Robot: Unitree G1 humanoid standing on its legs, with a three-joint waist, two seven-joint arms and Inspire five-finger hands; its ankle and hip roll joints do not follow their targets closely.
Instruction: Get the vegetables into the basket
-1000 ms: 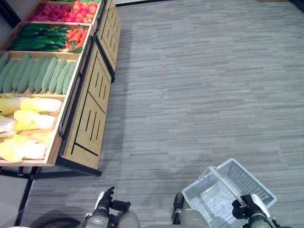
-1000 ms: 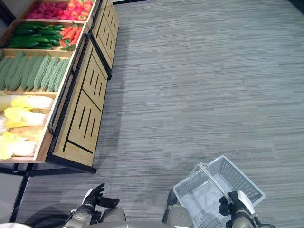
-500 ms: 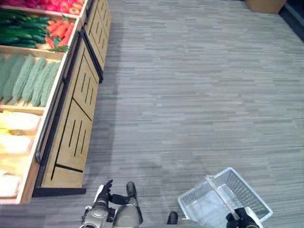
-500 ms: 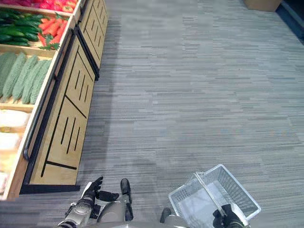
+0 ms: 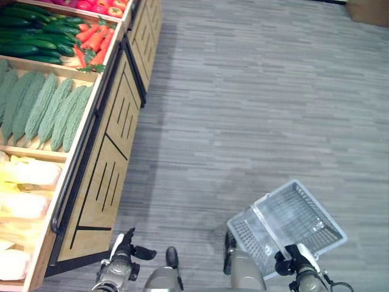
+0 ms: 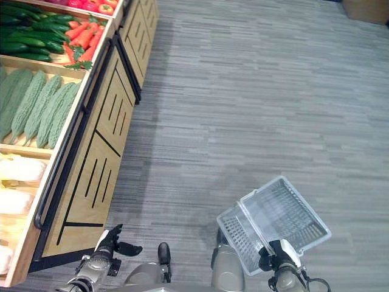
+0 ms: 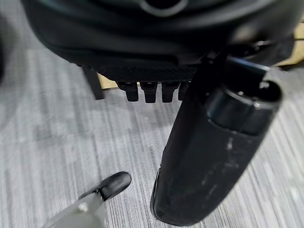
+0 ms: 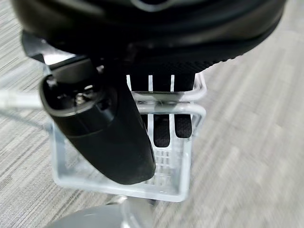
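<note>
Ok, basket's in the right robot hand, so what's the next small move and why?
Probably step closer to the wooden stand. The basket hangs empty from the right robot hand; the left robot hand is open and holds nothing, short of the pale green gourds, carrots and cucumbers.

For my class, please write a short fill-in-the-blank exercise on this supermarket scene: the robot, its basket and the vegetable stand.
1. The right hand is curled round the handle of the white plastic ____.
2. That basket has ____ vegetables inside it.
3. The carrots lie beside the dark green ____ in the wooden stand.
4. The left hand holds ____.

Missing words: basket; no; cucumbers; nothing
</note>
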